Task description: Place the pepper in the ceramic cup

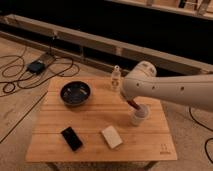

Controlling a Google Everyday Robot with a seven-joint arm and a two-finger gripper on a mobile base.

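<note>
The ceramic cup (139, 116) is small and off-white and stands on the right part of the wooden table (95, 120). My white arm reaches in from the right. Its bulky wrist hides most of my gripper (130, 101), which sits just above the cup's left rim. The dark red-brown pepper (134, 105) sticks out from under the wrist, held by the gripper. Its lower end is at the cup's opening.
A wide dark bowl (75, 93) stands at the table's back left. A small pale bottle (116, 77) stands at the back edge, just left of my arm. A black phone (72, 138) and a white block (111, 136) lie near the front edge. Cables lie on the floor at left.
</note>
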